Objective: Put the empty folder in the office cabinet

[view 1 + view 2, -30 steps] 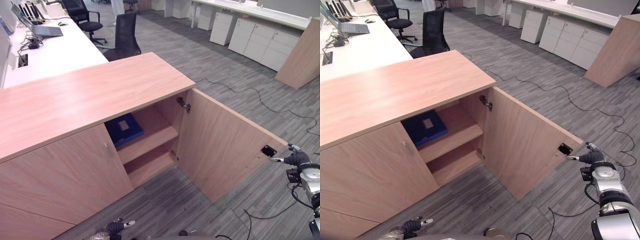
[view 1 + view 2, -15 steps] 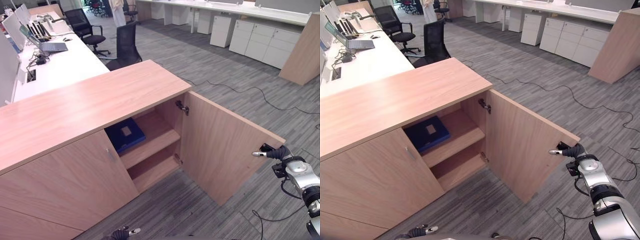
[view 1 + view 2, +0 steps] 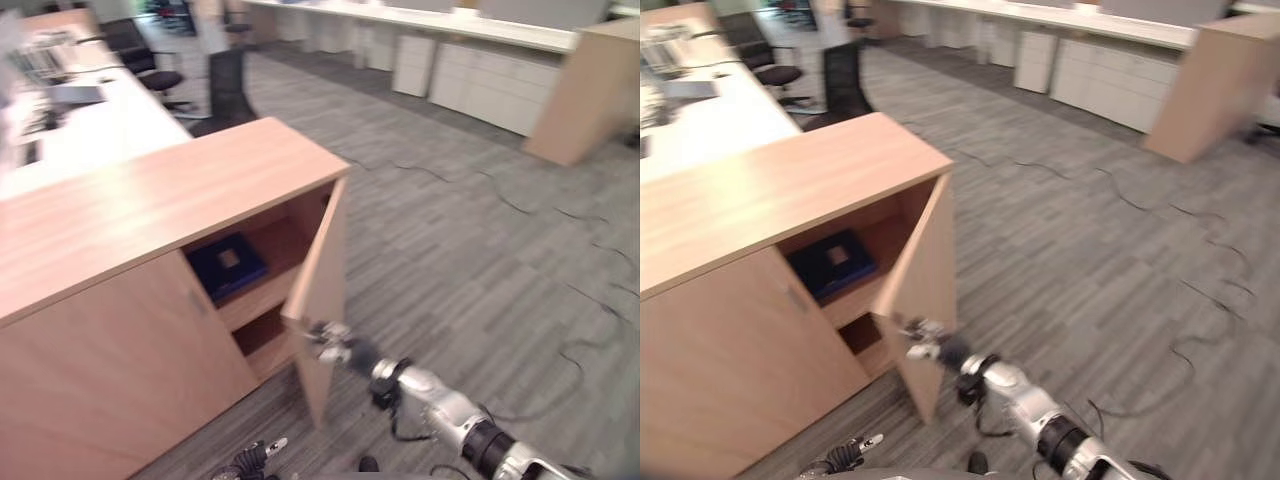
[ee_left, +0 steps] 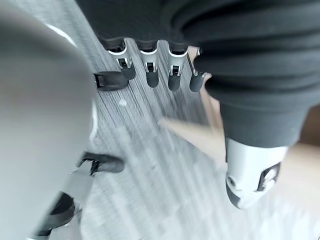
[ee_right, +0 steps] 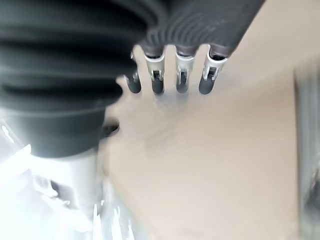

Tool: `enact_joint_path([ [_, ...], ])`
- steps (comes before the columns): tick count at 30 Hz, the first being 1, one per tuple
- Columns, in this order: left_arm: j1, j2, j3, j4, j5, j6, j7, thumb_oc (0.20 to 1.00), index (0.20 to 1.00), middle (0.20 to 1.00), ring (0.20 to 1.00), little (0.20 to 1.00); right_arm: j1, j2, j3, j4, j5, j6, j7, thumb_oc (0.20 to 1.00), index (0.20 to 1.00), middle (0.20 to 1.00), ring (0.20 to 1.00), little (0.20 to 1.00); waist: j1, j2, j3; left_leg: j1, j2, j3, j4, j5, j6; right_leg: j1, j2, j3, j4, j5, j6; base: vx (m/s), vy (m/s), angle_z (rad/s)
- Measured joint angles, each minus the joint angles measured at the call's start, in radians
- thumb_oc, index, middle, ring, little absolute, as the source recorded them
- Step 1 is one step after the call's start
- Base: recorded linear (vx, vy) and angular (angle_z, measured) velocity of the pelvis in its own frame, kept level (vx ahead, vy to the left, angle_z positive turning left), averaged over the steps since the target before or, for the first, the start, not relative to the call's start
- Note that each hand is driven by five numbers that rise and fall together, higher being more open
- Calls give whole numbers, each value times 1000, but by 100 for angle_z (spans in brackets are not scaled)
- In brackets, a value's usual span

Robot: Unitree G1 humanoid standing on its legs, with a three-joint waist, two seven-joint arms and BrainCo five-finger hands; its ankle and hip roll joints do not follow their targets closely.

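Open-plan office here, grey striped carpet (image 3: 450, 230) all over, with a few black cables (image 3: 560, 255) trailing across it well off to the right of the cabinet. The wooden office cabinet (image 3: 150, 210) sits in the left half of the head views with its light wood top bare. Behind the cabinet there's a long white counter (image 3: 90, 120) with some gear on it that's too blurry to name, plus black office chairs (image 3: 225, 85) just past the cabinet's far corner. White drawer units (image 3: 480, 80) line the far side of the room.

The cabinet's left door is flat shut. The right door (image 3: 320, 290) is swung partway, standing at an angle so you mostly see its edge and outer face. Through the gap you can see the upper shelf, and the blue folder (image 3: 228, 265) is lying flat on that shelf inside the cabinet, with a small pale label on top.

The right hand (image 3: 330, 340) is up against the outer face of the cabinet's right door, near its free edge, close to its top corner. In its wrist view the fingers (image 5: 182, 75) are straight and spread a little, laid toward the flat wood panel, not wrapped on anything.

The left hand (image 3: 255, 455) hangs low in front of the cabinet, near the floor. Its wrist view shows the fingers (image 4: 150, 67) relaxed and apart over the carpet, holding nothing.
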Motion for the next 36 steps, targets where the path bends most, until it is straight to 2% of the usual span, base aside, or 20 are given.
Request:
enact_joint_path([
  [1,14,4,-2,14,2,-1,4,1000,1000,1000,1000,1000,13,14,26,3,5,14,23,1000,1000,1000,1000,1000,14,2,0,2,-3,2,14,-1,2,4,-6,-10,0,-1,1,24,49,129],
  [2,22,10,19,26,3,-8,8,1000,1000,1000,1000,1000,56,38,45,0,46,20,53,1000,1000,1000,1000,1000,26,16,-4,10,-2,7,9,-9,13,11,-8,-25,0,-2,5,12,18,65],
  [3,23,19,17,21,4,-7,14,1000,1000,1000,1000,1000,69,38,49,0,57,31,63,1000,1000,1000,1000,1000,24,25,-6,20,-6,6,-14,-8,-6,10,-7,-26,1,0,9,12,30,60],
  [5,50,57,17,26,21,-1,19,1000,1000,1000,1000,1000,70,29,33,3,86,45,76,1000,1000,1000,1000,1000,27,18,-1,27,-29,5,-50,5,7,10,-19,14,6,8,36,12,29,22],
  [8,100,86,17,30,23,8,20,1000,1000,1000,1000,1000,70,18,-24,11,138,52,77,1000,1000,1000,1000,1000,23,-18,-3,44,-55,4,-75,1,11,16,-44,15,7,9,39,16,23,4],
  [9,105,86,17,29,23,9,19,1000,1000,1000,1000,1000,69,9,-38,11,153,52,78,1000,1000,1000,1000,1000,26,-19,-3,42,-62,-2,-75,-2,15,17,-50,15,7,8,45,20,32,11],
  [12,114,74,17,27,24,9,17,1000,1000,1000,1000,1000,68,0,-47,11,157,53,79,1000,1000,1000,1000,1000,31,-9,2,44,-71,-8,-75,-2,31,21,-57,11,6,6,59,16,42,8],
  [17,113,64,14,16,33,7,11,1000,1000,1000,1000,1000,71,-39,-63,15,157,51,78,1000,1000,1000,1000,1000,50,12,16,54,-72,-37,-66,-1,29,50,-58,-20,7,-11,61,14,69,20],
  [21,113,65,3,18,45,7,10,1000,1000,1000,1000,1000,87,-46,-205,158,106,7,39,1000,1000,1000,1000,1000,48,29,28,58,-78,-61,-67,-3,29,68,-65,-49,7,-23,71,4,120,20],
  [27,104,66,-21,26,81,6,27,1000,1000,1000,1000,1000,143,-26,-483,538,-55,-35,-66,1000,1000,1000,1000,1000,53,36,29,56,-102,-106,-75,-17,43,90,-86,-90,10,-41,89,17,148,22],
  [28,98,66,-26,27,84,4,34,1000,1000,1000,1000,1000,154,-24,-540,618,-80,-35,-102,1000,1000,1000,1000,1000,53,39,30,57,-109,-117,-75,-19,47,88,-97,-101,30,-53,96,41,251,26],
  [30,94,71,-43,30,103,-1,48,1000,1000,1000,1000,1000,174,-39,-573,664,-117,-36,-128,1000,1000,1000,1000,1000,49,41,33,64,-123,-129,-75,-24,54,81,-119,-107,77,-72,102,33,178,22],
  [31,85,73,-64,28,118,-3,60,1000,1000,1000,1000,1000,176,-35,-622,712,-146,-46,-142,1000,1000,1000,1000,1000,48,39,33,68,-136,-143,-74,-31,70,68,-136,-108,129,-95,105,3,55,51],
  [33,56,71,-111,26,143,-14,79,1000,1000,1000,1000,1000,198,-38,-644,754,-179,-54,-170,1000,1000,1000,1000,1000,28,40,36,73,-159,-207,-74,-25,90,32,-180,-59,287,-159,109,-14,40,89],
  [34,36,75,-137,15,144,-29,82,1000,1000,1000,1000,1000,199,-35,-638,759,-201,-57,-182,1000,1000,1000,1000,1000,19,43,41,77,-165,-244,-66,-18,104,-18,-192,25,414,-185,102,-6,5,104],
  [35,28,83,-152,-1,156,-35,90,1000,1000,1000,1000,1000,187,-24,-639,775,-202,-79,-186,1000,1000,1000,1000,1000,2,42,43,73,-165,-281,-62,-14,107,-61,-152,192,477,-233,111,-1,0,113],
  [36,20,89,-160,-6,162,-44,92,1000,1000,1000,1000,1000,178,-20,-639,792,-203,-81,-188,1000,1000,1000,1000,1000,-10,38,42,69,-166,-325,-66,-9,112,-66,-110,300,460,-245,114,-2,-20,106],
])
